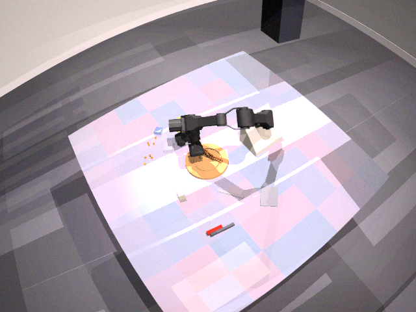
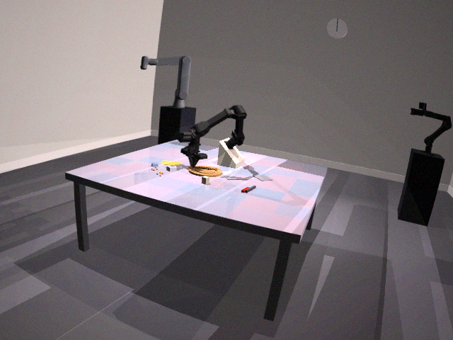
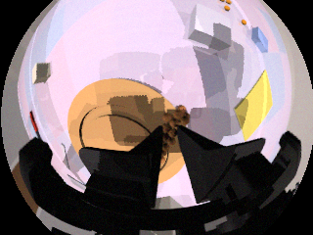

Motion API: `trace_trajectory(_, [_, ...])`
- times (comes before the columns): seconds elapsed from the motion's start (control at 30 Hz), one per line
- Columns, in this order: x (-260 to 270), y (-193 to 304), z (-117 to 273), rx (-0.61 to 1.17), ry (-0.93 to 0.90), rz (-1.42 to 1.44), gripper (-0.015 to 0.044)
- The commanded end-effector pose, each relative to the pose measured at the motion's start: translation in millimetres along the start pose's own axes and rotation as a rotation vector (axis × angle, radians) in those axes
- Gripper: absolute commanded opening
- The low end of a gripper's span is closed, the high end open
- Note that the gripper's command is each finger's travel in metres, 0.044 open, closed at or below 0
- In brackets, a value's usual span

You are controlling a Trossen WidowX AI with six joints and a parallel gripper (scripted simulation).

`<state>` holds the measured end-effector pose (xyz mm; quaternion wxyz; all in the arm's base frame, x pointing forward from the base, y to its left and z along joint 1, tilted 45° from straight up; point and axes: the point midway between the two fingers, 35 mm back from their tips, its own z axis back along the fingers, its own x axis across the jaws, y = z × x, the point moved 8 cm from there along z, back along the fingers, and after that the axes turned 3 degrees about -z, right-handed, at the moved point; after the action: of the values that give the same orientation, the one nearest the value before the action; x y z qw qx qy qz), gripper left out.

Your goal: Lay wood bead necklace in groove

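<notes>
The round orange-brown bead board (image 1: 205, 173) (image 2: 204, 174) (image 3: 88, 98) lies on the table, with a thin ring-shaped groove line. The wood bead necklace (image 1: 213, 155) (image 3: 182, 115) is bunched in a narrow double strand across the board's far part, over the groove line. In the wrist view one end lies by the board's rim. My gripper (image 2: 192, 166) (image 3: 169, 129) is low over that rim and nearly closed, with brown beads between its fingertips. The fingers hide part of the strand in the wrist view, and the fingertips are hidden in the top view.
A white block (image 1: 168, 147) (image 3: 207, 26), a blue block (image 1: 158, 130) (image 2: 154, 163) and a yellow piece (image 2: 170, 163) (image 3: 256, 105) lie near the board. Small orange beads (image 1: 151, 156) lie scattered beyond. A beige block (image 1: 181, 197) (image 2: 205, 180), a red bar (image 1: 214, 229) and the pale wedge (image 2: 228, 159) stand around.
</notes>
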<state>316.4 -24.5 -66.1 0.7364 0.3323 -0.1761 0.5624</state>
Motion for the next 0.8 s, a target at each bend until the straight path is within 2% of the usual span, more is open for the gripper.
trace_trajectory(0.0, [0.5, 0.0, -0.6, 0.001, -0.003, 0.001, 0.0000])
trace_trajectory(0.53, [0.5, 0.0, -0.1, 0.002, -0.003, 0.001, 0.0000])
trace_trajectory(0.77, [0.0, 1.1, 11.5, 0.006, -0.006, -0.005, 0.0000])
